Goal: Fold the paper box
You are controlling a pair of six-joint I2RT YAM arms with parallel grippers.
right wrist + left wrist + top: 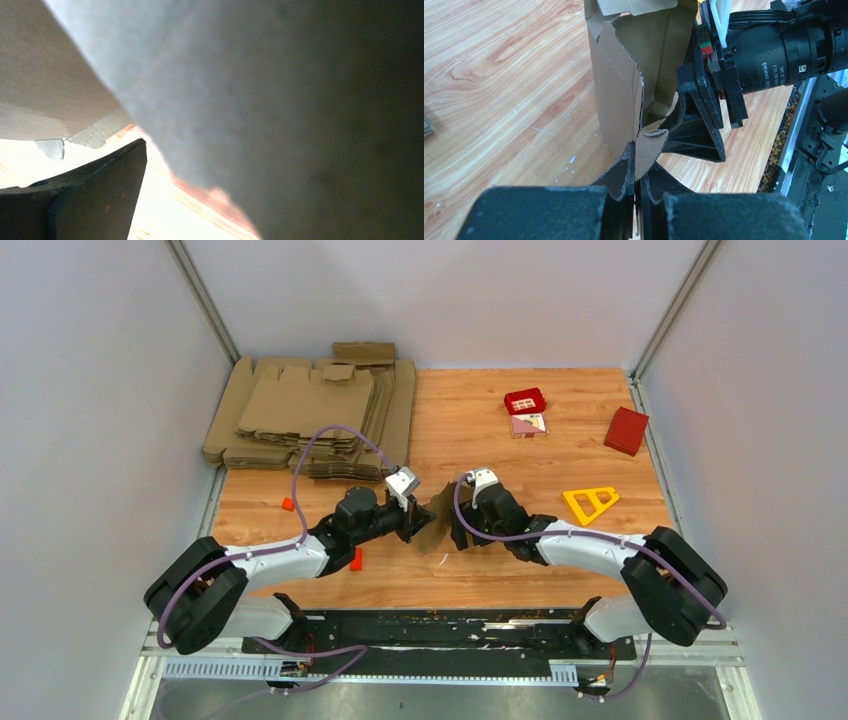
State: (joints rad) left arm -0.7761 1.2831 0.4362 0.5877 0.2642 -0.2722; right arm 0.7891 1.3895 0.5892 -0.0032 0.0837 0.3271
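The paper box point(438, 505) is a brown cardboard piece, partly formed into an open tube with loose flaps. It stands between my two grippers near the middle of the table. In the left wrist view the box point(624, 90) stands upright, and my left gripper point(640, 170) is shut on its lower rounded flap. My left gripper point(420, 523) is on the box's left side and my right gripper point(458, 525) on its right. The right gripper's black fingers point(696, 130) reach against the box's open side. In the right wrist view blurred cardboard point(60, 75) fills most of the frame. One finger point(100, 195) shows well off centre; the other is hidden.
A big pile of flat cardboard blanks point(310, 415) lies at the back left. A red box point(626, 430) and a small red-topped item point(526, 412) sit at the back right. A yellow triangle frame point(590, 502) lies right of the right gripper. Two small orange pieces point(287, 504) point(356, 559) lie by the left arm.
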